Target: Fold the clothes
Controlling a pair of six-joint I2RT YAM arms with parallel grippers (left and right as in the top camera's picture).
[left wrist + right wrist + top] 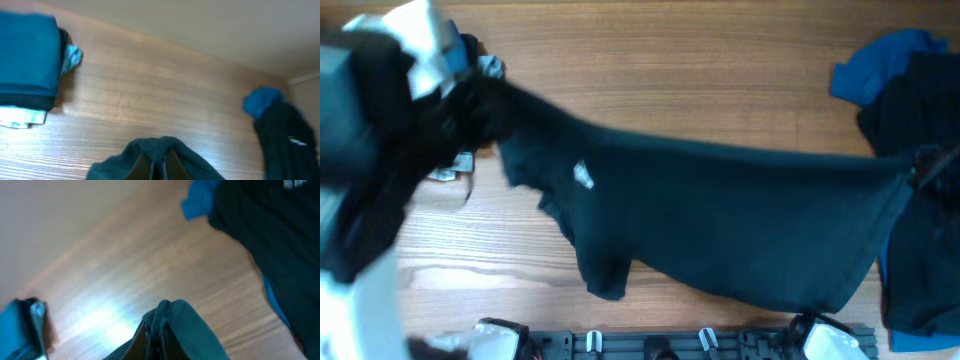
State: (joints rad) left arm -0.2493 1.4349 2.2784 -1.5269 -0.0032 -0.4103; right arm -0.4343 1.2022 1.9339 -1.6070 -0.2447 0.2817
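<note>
Pinching stretched shirt, left hand, right hand

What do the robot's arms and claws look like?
From above, the left arm is chunky and black with white parts, though blurry. The left claw and the right claw each have two slim, dark, flat fingers. No cables or markings show clearly.

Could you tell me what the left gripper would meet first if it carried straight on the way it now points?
Most likely bare table. The left gripper, shut on the shirt, points between the folded stack and the clothes pile; depth is hard to judge.
</note>
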